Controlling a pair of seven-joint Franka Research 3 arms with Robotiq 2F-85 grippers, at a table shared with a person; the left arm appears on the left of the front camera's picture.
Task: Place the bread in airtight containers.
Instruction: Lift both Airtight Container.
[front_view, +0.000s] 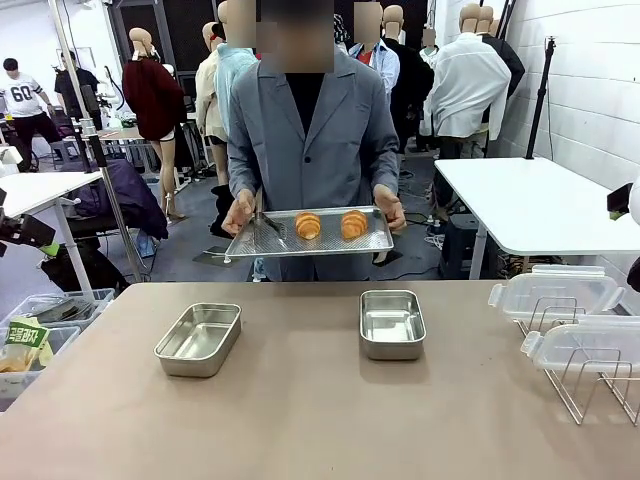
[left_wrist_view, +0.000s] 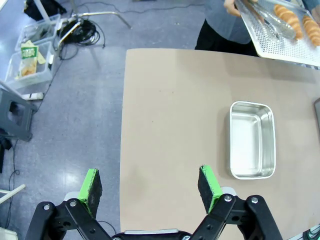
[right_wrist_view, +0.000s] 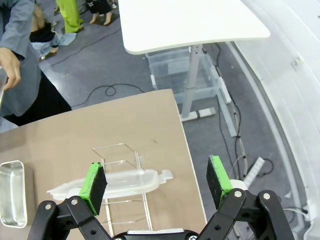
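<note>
You see a person (front_view: 300, 130) standing at the far side of the tabletop (front_view: 300, 420), holding a perforated tray (front_view: 250, 243) level. One hand (front_view: 238, 212) grips one end and the other hand (front_view: 389, 210) the opposite end.

On the tray, the first croissant (front_view: 308, 225) and the second croissant (front_view: 354, 224) lie side by side near the middle, not touching. Tongs (front_view: 270, 228) lie beside them, toward picture left.

On the tabletop, the left pan (front_view: 199, 339) and the right pan (front_view: 392, 324) sit well apart, both uncovered and empty.

At the right edge, the upper clear lid (front_view: 555, 295) and the lower clear lid (front_view: 585, 345) rest on a wire rack (front_view: 590, 390).
</note>
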